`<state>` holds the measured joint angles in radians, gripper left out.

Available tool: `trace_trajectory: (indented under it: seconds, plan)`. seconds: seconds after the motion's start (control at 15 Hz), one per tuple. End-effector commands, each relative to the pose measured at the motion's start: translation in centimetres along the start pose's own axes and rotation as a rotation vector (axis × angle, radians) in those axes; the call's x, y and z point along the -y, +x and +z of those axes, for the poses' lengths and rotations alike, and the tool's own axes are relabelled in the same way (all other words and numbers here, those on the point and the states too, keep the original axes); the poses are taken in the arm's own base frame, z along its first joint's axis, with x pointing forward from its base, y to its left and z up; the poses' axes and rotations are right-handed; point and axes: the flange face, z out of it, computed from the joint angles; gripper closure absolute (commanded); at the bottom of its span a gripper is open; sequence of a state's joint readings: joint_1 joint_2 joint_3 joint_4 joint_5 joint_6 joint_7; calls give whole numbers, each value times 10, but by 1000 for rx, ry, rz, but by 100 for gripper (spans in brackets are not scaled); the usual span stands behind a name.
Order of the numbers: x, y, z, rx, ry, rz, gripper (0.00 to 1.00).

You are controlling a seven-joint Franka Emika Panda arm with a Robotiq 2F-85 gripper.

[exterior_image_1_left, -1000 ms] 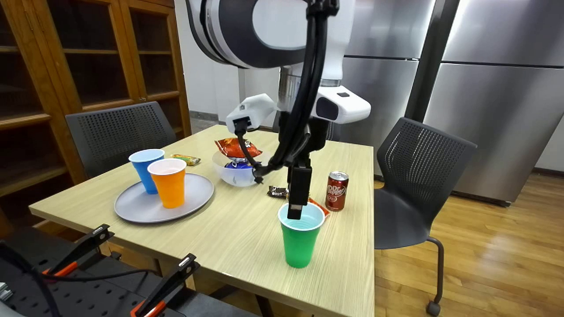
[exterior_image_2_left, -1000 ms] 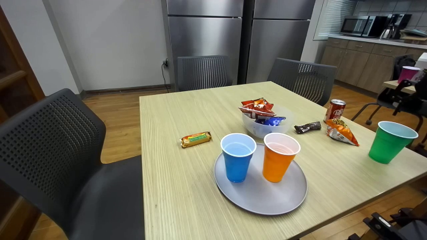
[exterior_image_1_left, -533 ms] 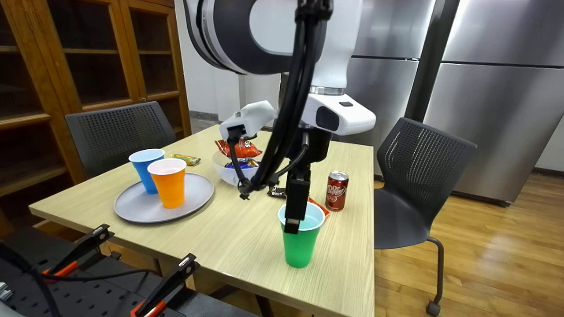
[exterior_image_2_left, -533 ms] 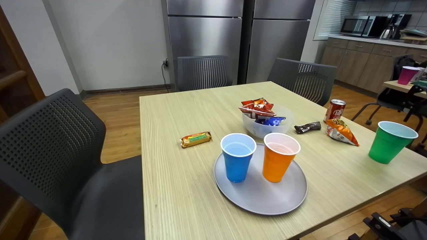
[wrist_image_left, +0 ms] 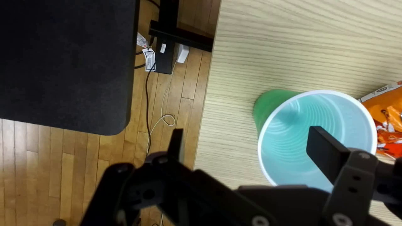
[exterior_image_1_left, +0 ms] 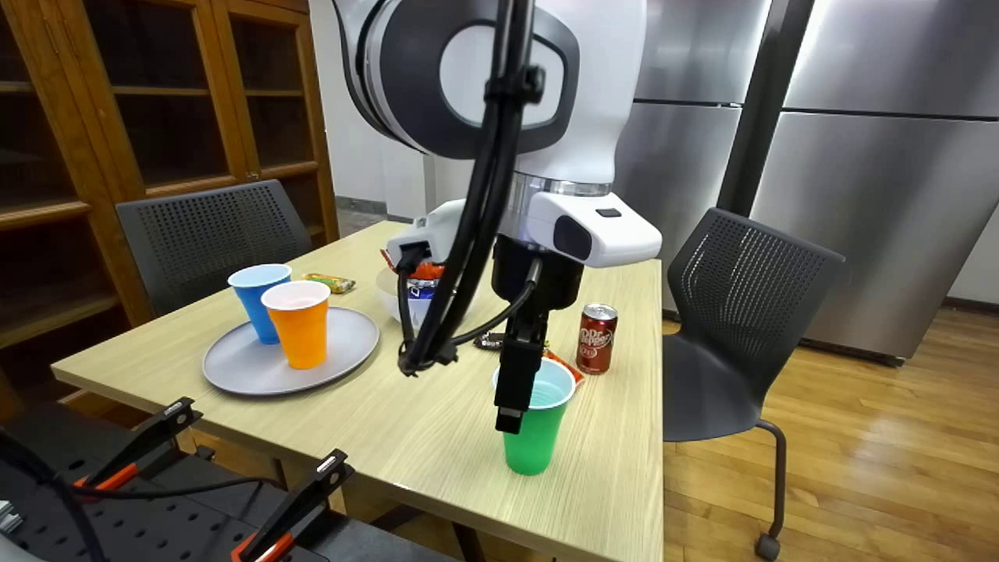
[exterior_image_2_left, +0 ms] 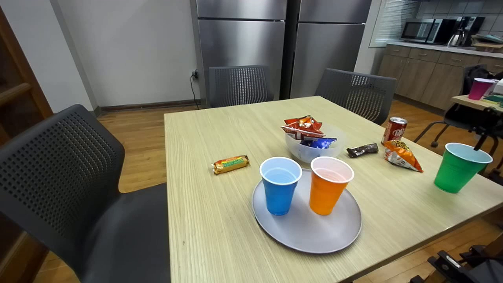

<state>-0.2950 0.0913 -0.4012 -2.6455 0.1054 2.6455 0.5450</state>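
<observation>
My gripper (wrist_image_left: 246, 136) stands open in the wrist view, nothing between its fingers. A green plastic cup (wrist_image_left: 271, 105) with a pale inside is the nearest thing. It stands upright near the table edge in both exterior views. In the wrist view the right finger (wrist_image_left: 326, 153) overlaps the cup's mouth, while the left finger lies over the floor past the edge. In an exterior view a black finger (exterior_image_1_left: 515, 382) hides part of the cup (exterior_image_1_left: 538, 441). Whether anything touches the rim I cannot tell. An orange snack bag (wrist_image_left: 386, 108) lies beside the cup.
A red soda can (exterior_image_1_left: 598, 339) stands behind the cup. A grey plate (exterior_image_2_left: 306, 237) carries a blue cup (exterior_image_2_left: 278, 196) and an orange cup (exterior_image_2_left: 326, 194). Farther back are a snack bowl (exterior_image_2_left: 310, 154), a dark bar (exterior_image_2_left: 362, 150) and a golden bar (exterior_image_2_left: 230, 164). Chairs surround the table.
My gripper has come down and slightly left in an exterior view, from over the green cup's mouth to in front of its side. It has stayed open. The cup has not moved.
</observation>
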Motion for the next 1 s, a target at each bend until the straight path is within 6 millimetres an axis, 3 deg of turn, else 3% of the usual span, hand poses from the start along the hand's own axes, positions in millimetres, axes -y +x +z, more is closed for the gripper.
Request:
trace_trajectory:
  seconds: [0.0, 0.53, 0.6, 0.67, 0.93]
  plan:
    - [6, 11, 11, 9, -9, 58, 0]
    - [21, 24, 26, 18, -36, 77, 0]
    - [23, 25, 27, 15, -42, 74, 25]
    - [24, 26, 29, 15, -48, 70, 26]
    - [28, 28, 31, 8, -64, 67, 58]
